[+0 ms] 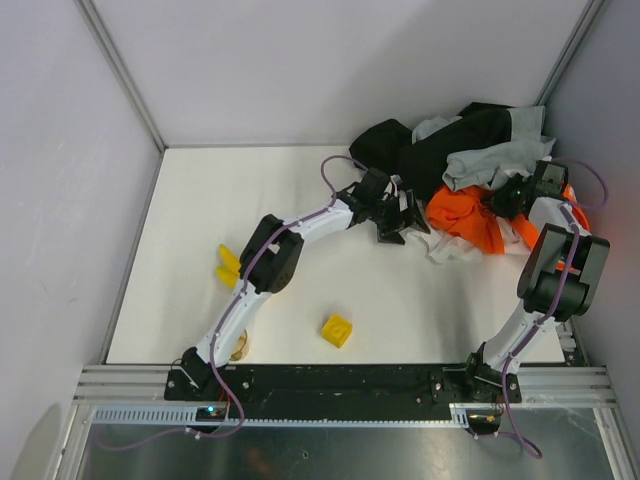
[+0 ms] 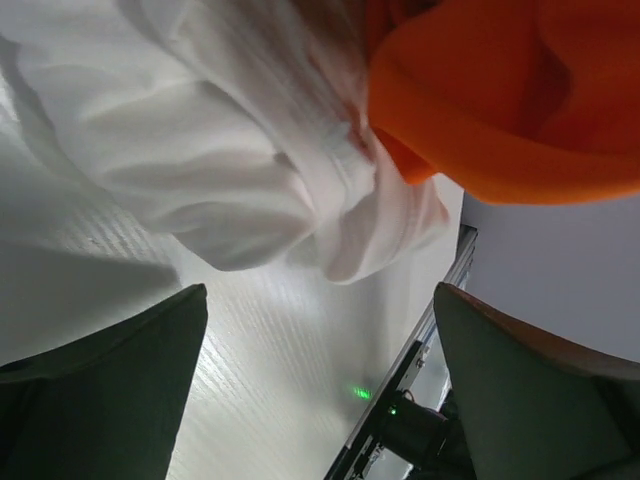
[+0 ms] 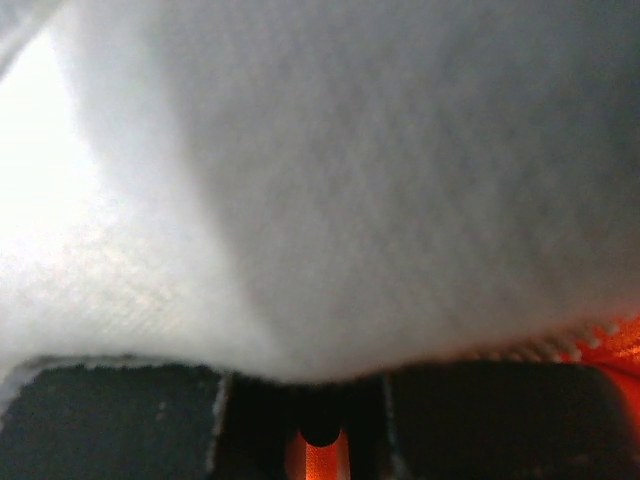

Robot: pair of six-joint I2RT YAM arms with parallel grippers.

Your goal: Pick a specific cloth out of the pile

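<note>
Step in hand: approach for the grasp, cloth not taken yet. The left tool sat at the near left edge of the pile, its fingers spread apart with nothing between them. In the left wrist view the white cloth lay bunched on the table just ahead of those fingers. Its right side was tucked under the orange garment.

From above, the white cloth showed only as a thin fringe along the near edge of the orange garment, mostly buried. The right tool was down in the right side of the pile by the grey sweatshirt. Its wrist view was filled with grey fabric and a sliver of orange low down. Could not tell whether that tool was apart or clamped on anything.

A black garment made up the far left of the heap. A yellow block and bananas lay well apart to the near left, not involved.

Next move, as a judgement: the left tool should ease forward and down until its fingers straddle a white fold only. It should then close and draw the cloth left and near, away from the heap. Main risk is pinching the orange hem along with the white, since the two overlap right there. The upper garments may also drag along unless the right tool holds them back.
</note>
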